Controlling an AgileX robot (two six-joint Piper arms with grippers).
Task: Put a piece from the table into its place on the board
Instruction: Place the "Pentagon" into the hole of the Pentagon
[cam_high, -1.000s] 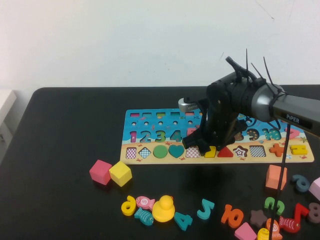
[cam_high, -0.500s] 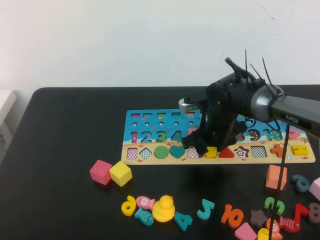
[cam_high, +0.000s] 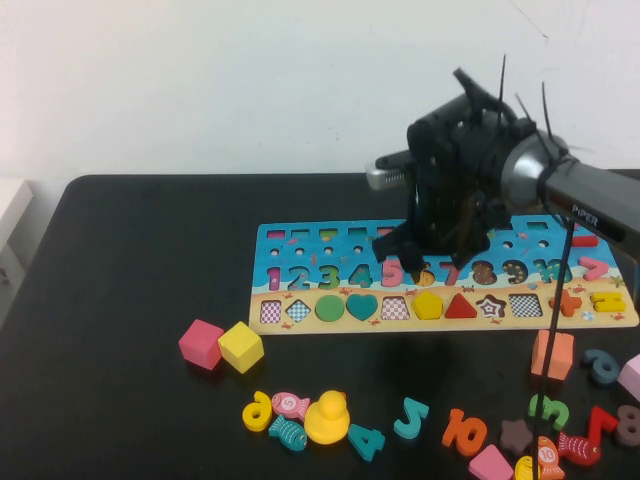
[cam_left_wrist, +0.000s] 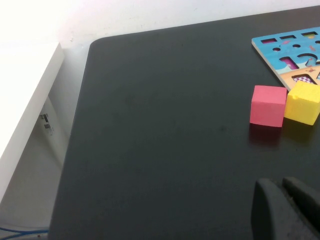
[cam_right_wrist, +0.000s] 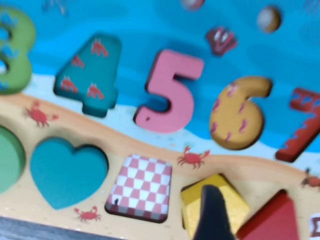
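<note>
Since the yellow pentagon piece (cam_high: 428, 304) already sits in its slot on the board (cam_high: 300, 250), just lift the right claw (cam_high: 440, 235) straight up, clear. Can't tell its grip. Left claw (cam_left_wrist: 287, 210) parked over the surface (cam_high: 120, 260), pinched closed, empty.

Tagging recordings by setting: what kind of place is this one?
Likely a lab tabletop: black table against a bare white wall, puzzle board holding the yellow pentagon, right pincer above it, left pincer parked.

The board (cam_high: 300, 240) was blue above, sandy below. The piece (cam_high: 428, 304) was yellow, beside a pink-and-white checked slot (cam_high: 395, 308). The table (cam_high: 120, 260) was matte black.
</note>
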